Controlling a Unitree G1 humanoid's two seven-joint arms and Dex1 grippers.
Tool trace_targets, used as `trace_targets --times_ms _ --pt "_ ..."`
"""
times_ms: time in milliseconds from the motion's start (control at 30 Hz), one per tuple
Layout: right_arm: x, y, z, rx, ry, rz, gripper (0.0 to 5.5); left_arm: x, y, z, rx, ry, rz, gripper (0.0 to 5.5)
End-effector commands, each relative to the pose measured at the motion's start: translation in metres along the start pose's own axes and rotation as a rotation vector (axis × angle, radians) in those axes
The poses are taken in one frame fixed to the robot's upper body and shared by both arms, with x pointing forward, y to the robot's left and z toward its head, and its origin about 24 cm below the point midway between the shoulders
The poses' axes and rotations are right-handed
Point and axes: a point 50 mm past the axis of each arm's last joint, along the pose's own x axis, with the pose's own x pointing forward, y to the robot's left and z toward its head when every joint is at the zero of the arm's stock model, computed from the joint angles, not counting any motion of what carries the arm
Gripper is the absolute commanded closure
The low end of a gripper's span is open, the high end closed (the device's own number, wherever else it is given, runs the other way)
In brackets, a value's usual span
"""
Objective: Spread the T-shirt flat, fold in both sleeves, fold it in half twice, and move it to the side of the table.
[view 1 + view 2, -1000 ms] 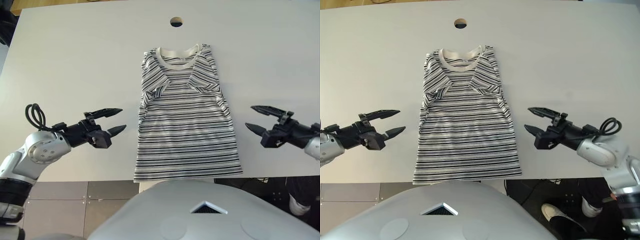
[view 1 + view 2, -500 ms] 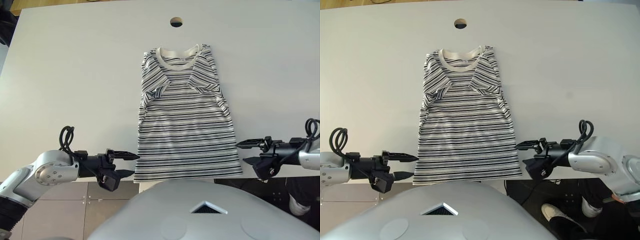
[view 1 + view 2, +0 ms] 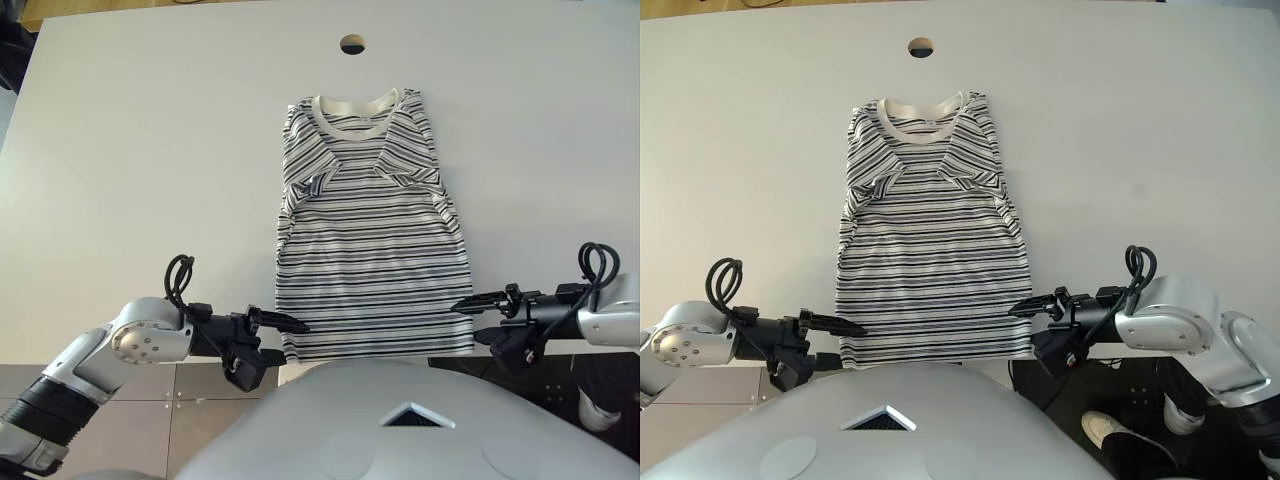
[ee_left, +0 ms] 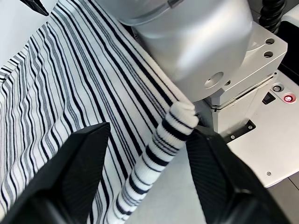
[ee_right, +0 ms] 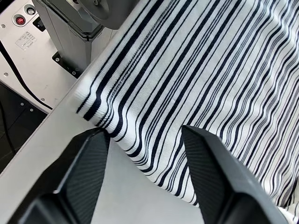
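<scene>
Just beyond T-shirt (image 3: 375,250) collar: hole (image 3: 352,44) (round)

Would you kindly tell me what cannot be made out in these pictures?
T-shirt collar and sleeves: both wrist views, cut off by frame edges.
Left gripper touching the hem or not: left wrist view, fingers hide the cloth behind them.
Right gripper, likewise: right wrist view.
T-shirt underside: eye views, hidden by the cloth itself.

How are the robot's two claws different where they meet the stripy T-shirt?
The left gripper sits at the T-shirt's bottom left corner, the right gripper at its bottom right corner. Between the left gripper's fingers the hem is bunched into a roll; between the right gripper's fingers it lies flat. Both are open at the table's near edge.
</scene>
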Motion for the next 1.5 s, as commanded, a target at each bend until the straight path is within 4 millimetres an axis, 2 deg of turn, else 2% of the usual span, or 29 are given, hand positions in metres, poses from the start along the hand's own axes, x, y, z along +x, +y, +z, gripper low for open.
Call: trace_targets --times_ms 33,167,400,467,600,733,867,967,1067,1167,1267,1400,1500 --pt "0.004 0.003 0.000 0.016 -0.021 0.007 3.45 0.002 -0.001 -0.004 -0.018 0.003 -0.019 3.18" --pt "0.007 0.008 0.001 0.027 -0.042 0.020 4.30 0.003 0.004 -0.007 -0.033 -0.019 0.011 3.93" --pt "0.010 0.009 0.002 0.049 -0.059 0.006 5.40 0.003 0.010 -0.011 -0.048 -0.034 0.044 4.98" --pt "0.011 0.009 0.002 0.059 -0.063 -0.012 5.40 0.002 0.013 -0.013 -0.051 -0.031 0.073 5.34" --pt "0.012 0.008 0.001 0.108 -0.077 -0.073 5.40 -0.002 0.019 -0.013 -0.098 -0.043 0.227 5.38" --pt "0.005 -0.008 0.000 0.245 -0.181 -0.304 5.40 -0.009 0.038 -0.013 -0.145 -0.106 0.443 5.38" --pt "0.000 -0.034 -0.005 0.269 -0.224 -0.610 5.40 -0.015 0.064 -0.029 -0.101 -0.064 0.638 5.38" --pt "-0.002 -0.053 -0.022 0.294 -0.195 -0.831 5.40 -0.021 0.082 -0.045 -0.080 -0.007 0.770 5.38" --pt "-0.009 -0.078 -0.055 0.323 -0.108 -1.049 5.40 -0.031 0.107 -0.065 -0.052 0.089 0.921 5.38" --pt "-0.013 -0.100 -0.081 0.342 -0.036 -1.193 5.40 -0.042 0.135 -0.081 -0.012 0.206 1.037 5.38" --pt "-0.010 -0.117 -0.097 0.350 0.011 -1.258 5.40 -0.045 0.156 -0.092 0.030 0.274 1.081 5.38" --pt "0.002 -0.132 -0.115 0.360 0.073 -1.258 5.40 -0.042 0.177 -0.103 0.054 0.318 1.092 5.38" --pt "0.014 -0.143 -0.122 0.365 0.096 -1.248 5.40 -0.034 0.183 -0.113 0.049 0.348 1.058 5.38"
